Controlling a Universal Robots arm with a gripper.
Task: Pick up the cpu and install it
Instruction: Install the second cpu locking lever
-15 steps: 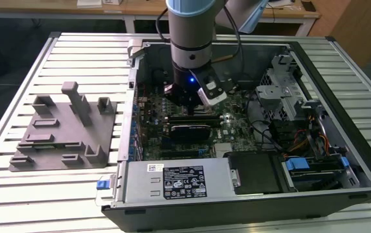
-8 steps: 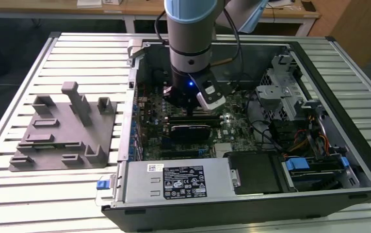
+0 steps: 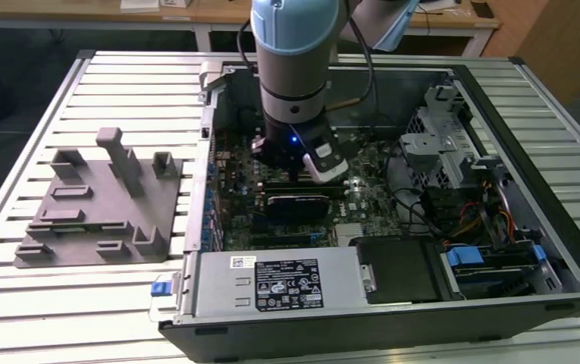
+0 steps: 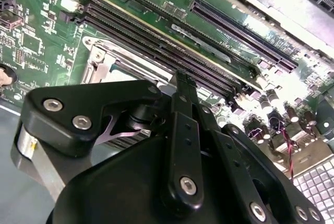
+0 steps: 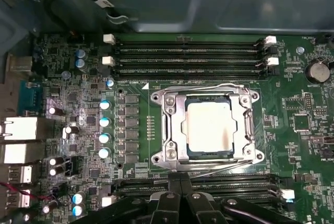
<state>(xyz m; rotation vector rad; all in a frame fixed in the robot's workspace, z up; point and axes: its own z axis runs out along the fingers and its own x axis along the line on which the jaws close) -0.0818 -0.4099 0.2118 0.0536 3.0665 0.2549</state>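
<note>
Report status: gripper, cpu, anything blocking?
Gripper shut, empty, above motherboard. Cpu seated in socket. Nothing over it.

The exterior view looks down from above at the open computer case (image 3: 391, 227) and arm. Both wrist views sit close over its motherboard (image 5: 130, 145), sharing the memory slots (image 5: 188, 57).

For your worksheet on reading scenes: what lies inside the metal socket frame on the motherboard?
In the first wrist view the cpu lies flat inside the socket frame, silver top showing. Its underside and the contacts beneath are covered.
</note>
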